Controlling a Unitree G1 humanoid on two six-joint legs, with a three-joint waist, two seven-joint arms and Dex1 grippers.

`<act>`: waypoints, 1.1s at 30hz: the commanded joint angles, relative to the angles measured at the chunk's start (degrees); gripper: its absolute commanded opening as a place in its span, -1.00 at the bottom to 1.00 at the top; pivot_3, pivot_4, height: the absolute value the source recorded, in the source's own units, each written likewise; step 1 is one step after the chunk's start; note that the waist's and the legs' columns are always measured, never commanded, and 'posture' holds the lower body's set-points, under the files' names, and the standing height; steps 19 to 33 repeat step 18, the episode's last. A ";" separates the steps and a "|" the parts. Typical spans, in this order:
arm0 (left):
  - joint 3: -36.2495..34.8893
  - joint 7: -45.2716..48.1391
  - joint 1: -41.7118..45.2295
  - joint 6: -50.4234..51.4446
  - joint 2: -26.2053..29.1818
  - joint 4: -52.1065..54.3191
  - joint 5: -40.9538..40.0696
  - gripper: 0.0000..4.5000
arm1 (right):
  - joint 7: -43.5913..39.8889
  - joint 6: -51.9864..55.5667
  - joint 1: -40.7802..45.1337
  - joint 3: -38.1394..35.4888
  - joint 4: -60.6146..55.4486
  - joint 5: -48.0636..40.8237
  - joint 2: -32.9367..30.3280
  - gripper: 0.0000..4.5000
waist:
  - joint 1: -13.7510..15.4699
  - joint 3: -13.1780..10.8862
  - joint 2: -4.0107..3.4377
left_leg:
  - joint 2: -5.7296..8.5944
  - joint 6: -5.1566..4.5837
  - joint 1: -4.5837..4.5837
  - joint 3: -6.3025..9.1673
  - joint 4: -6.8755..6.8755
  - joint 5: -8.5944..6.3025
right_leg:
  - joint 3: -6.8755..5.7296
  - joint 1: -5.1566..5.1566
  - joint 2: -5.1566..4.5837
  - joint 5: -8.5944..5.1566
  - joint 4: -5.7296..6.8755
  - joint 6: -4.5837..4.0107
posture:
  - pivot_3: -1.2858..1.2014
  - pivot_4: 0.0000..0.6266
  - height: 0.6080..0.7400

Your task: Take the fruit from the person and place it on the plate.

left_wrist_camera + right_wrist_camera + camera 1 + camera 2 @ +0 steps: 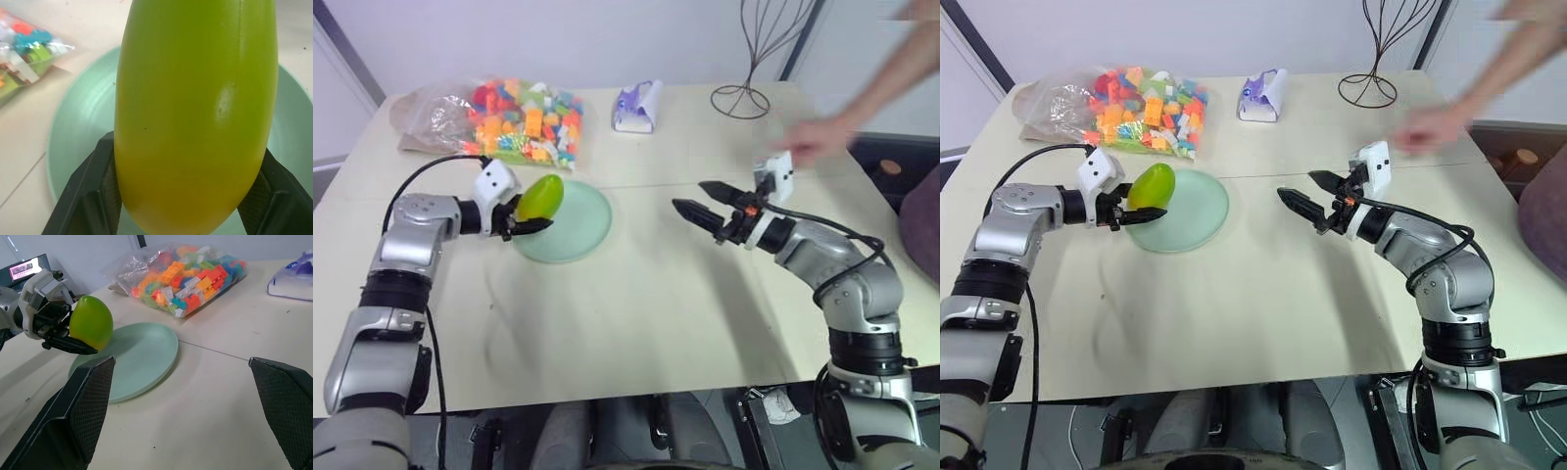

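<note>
Pale tabletop (pixel 636 333), white wall behind. Left tool (pixel 530 221): fingers opening around fruit (pixel 540 197), held just above the left rim of the plate (pixel 587 230). Fruit: smooth, firm, likely slippery; best gripped across its middle. Right tool (pixel 703 203): fingers spread, empty. Person's hand (pixel 818 137): beyond it. Bag of blocks (pixel 514 119): behind the plate.

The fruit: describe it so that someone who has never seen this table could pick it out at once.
On the pale table, find the round mint-green plate in front of the bag of coloured blocks. The fruit is over the plate's left edge, between the fingers of the left gripper. It is the only smooth oval there, green shading to yellow.
</note>
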State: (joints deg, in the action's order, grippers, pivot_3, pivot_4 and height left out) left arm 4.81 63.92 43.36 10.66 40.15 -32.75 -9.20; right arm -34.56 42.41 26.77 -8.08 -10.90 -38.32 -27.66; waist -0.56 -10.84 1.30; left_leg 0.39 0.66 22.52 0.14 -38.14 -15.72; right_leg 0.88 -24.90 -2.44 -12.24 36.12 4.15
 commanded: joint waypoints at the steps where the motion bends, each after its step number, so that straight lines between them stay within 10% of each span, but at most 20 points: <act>1: -1.11 0.07 2.35 -1.57 -0.50 -0.68 0.24 0.96 | 0.10 -1.32 -0.23 -1.03 -1.58 0.11 -0.12 1.00 | -0.07 0.00 0.00 | 0.00 0.00 0.00 0.00 0.00 0.00 | 0.00 0.00 0.00 0.00 0.00 0.00 | 0.03 -0.52 1.00; 33: -14.02 -11.49 3.36 -3.23 2.61 -2.82 -3.79 0.96 | -0.44 -2.54 0.36 -0.69 0.93 1.56 -0.40 1.00 | -0.40 0.00 0.00 | -0.04 -0.01 -0.02 0.01 0.00 -0.01 | -0.02 -0.02 0.03 0.01 0.03 0.01 | 0.03 -0.52 1.00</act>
